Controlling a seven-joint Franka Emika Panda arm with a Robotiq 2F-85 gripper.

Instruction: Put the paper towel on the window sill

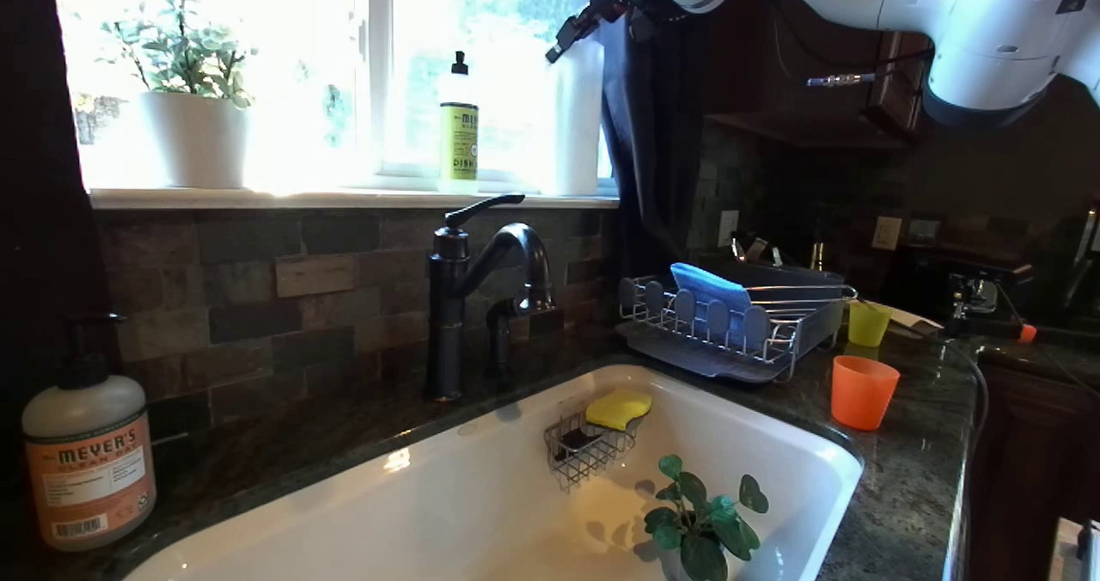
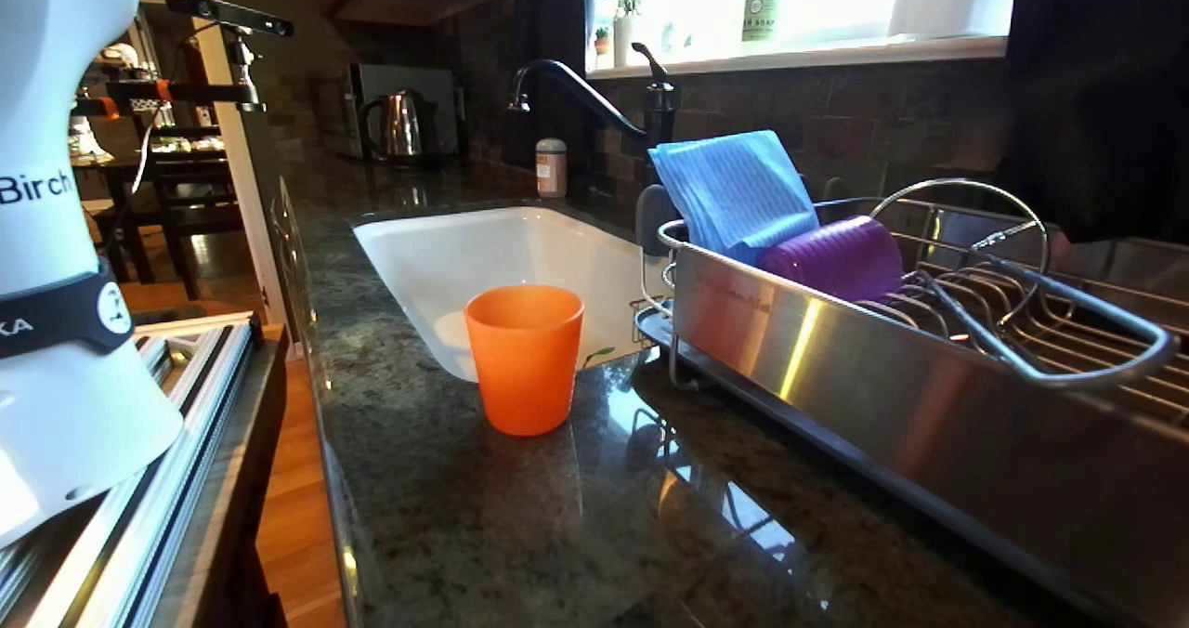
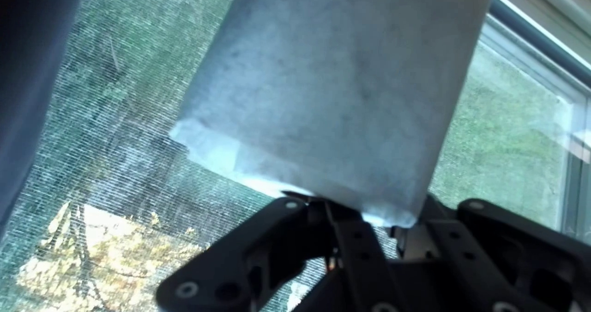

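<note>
The paper towel (image 1: 577,125) is a tall white roll standing upright at the right end of the pale window sill (image 1: 344,198). In an exterior view its lower part (image 2: 943,1) appears to rest on the sill (image 2: 836,57). My gripper (image 1: 574,35) is at the top of the roll. In the wrist view the roll (image 3: 341,81) fills the upper middle, and my gripper (image 3: 385,206) is shut on the wall at its end. One finger goes in at the roll's end and the other is along its outer side. The fingertips are hidden by the roll.
A green-yellow bottle (image 1: 460,138) and a white plant pot (image 1: 196,138) stand on the sill left of the roll. A dark curtain (image 1: 649,134) hangs close on its right. Below are the faucet (image 1: 447,314), the dish rack (image 1: 730,314) and an orange cup (image 1: 864,392).
</note>
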